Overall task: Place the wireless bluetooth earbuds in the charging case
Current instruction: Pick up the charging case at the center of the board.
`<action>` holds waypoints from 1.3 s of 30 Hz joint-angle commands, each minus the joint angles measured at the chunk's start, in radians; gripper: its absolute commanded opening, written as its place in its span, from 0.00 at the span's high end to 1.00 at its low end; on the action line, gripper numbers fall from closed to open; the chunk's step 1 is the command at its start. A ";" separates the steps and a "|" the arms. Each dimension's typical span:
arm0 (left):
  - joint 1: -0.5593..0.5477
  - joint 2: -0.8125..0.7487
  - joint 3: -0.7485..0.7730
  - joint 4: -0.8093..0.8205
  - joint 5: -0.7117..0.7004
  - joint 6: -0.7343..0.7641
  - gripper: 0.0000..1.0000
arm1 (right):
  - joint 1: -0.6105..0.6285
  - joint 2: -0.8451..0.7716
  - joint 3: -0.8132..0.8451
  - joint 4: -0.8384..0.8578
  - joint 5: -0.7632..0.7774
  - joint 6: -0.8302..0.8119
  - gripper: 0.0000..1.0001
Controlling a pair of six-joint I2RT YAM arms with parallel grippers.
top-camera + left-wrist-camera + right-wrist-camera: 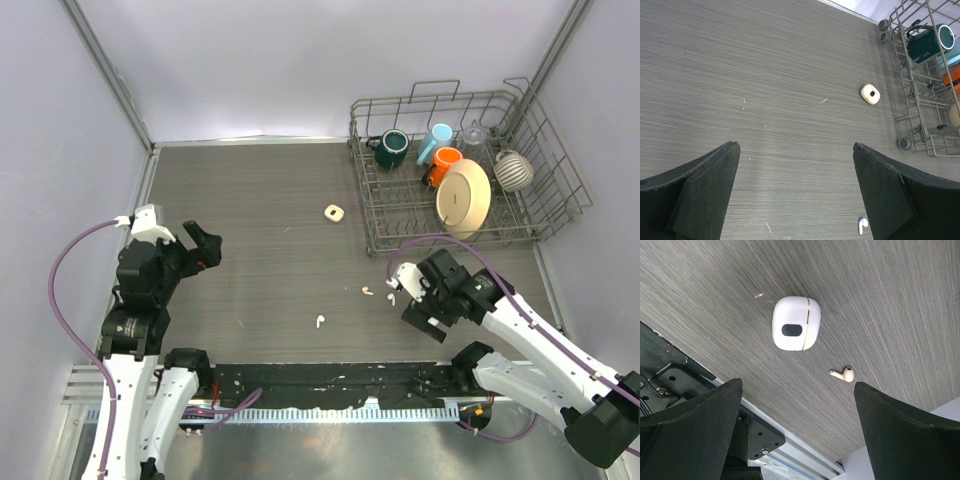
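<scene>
Earbuds lie on the wood table: one (320, 321) near the front middle, two just left of my right gripper (400, 295). The right wrist view shows a white rounded-square charging case (795, 330), lid shut, with an earbud (843, 374) beside it, both ahead of the open right gripper (797, 384). A cream case (333, 212) sits farther back at mid-table; the left wrist view has that case (870, 94) and an earbud (862, 226) by the right finger. My left gripper (205, 243) hovers open at the left, its jaws (795, 146) holding nothing.
A wire dish rack (375, 215) stands at the back right, holding a dark green mug (392, 148), a blue cup (435, 142), an orange cup (444, 162), a cream plate (463, 198) and a striped item (514, 170). A black mounting strip (330, 385) lines the near edge.
</scene>
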 commanded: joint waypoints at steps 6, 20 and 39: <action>0.003 -0.006 -0.007 0.046 0.029 0.005 0.00 | 0.055 -0.001 -0.015 0.002 -0.018 -0.087 0.00; 0.001 -0.011 -0.006 0.046 0.027 0.005 0.00 | 0.065 0.083 -0.012 0.031 0.032 -0.047 0.05; -0.011 -0.009 -0.003 0.052 0.018 0.011 0.00 | 0.059 0.231 0.025 0.097 0.057 -0.019 0.11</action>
